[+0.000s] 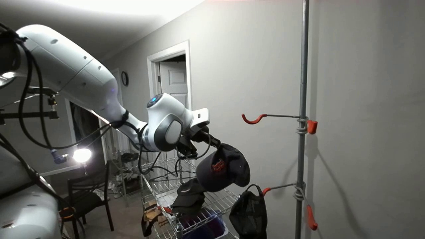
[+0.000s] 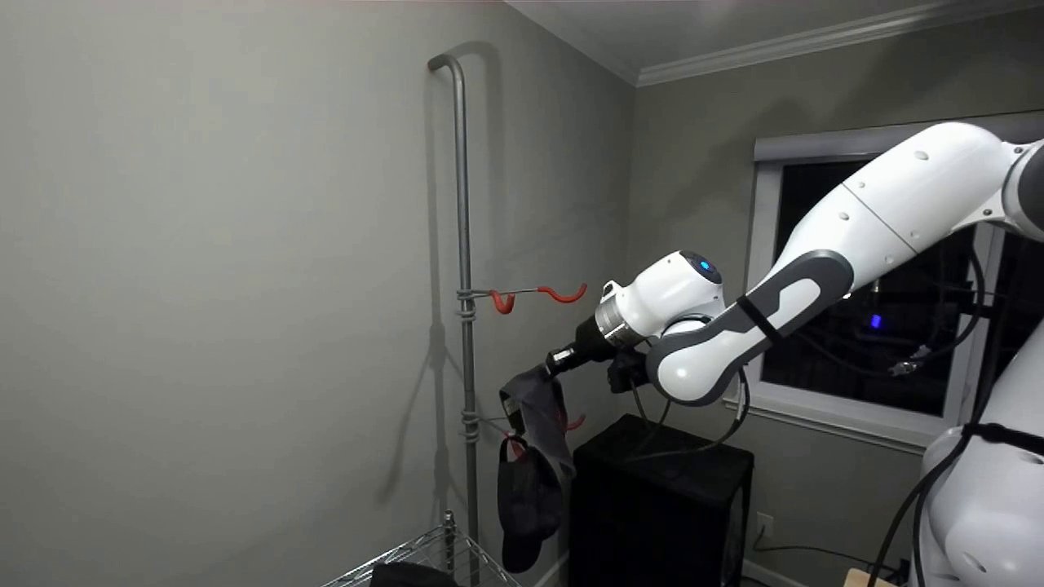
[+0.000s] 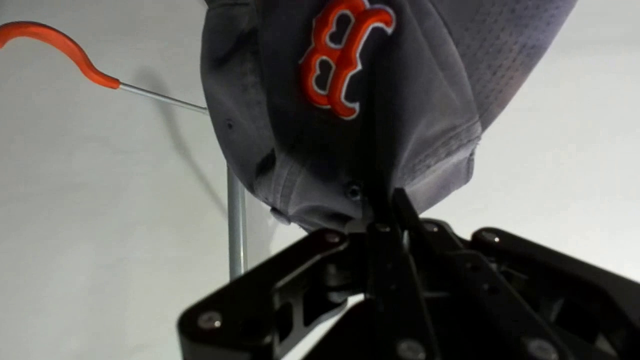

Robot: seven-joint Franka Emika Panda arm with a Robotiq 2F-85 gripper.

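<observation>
A dark navy cap [image 1: 215, 176] with a red letter B hangs from my gripper [image 1: 219, 145], which is shut on its crown. In the wrist view the fingertips [image 3: 404, 202] pinch the cloth, and the cap [image 3: 330, 145] fills the upper middle. Part of the pinched fold is in shadow. The held cap [image 2: 545, 416] is below the upper red-tipped hook [image 2: 563, 295] in an exterior view. That hook [image 3: 65, 45] shows left of the cap in the wrist view. A black mesh cap [image 1: 249, 212] hangs by the lower hook [image 1: 266, 191], just under the held one.
A metal pole [image 1: 302, 83] by the wall carries the hooks. Below the arm stands a wire shelf [image 1: 179, 228] with another black cap [image 1: 189, 200], work gloves [image 1: 154, 214] and a bin underneath. A large black box [image 2: 661, 505] stands beside the arm near the window.
</observation>
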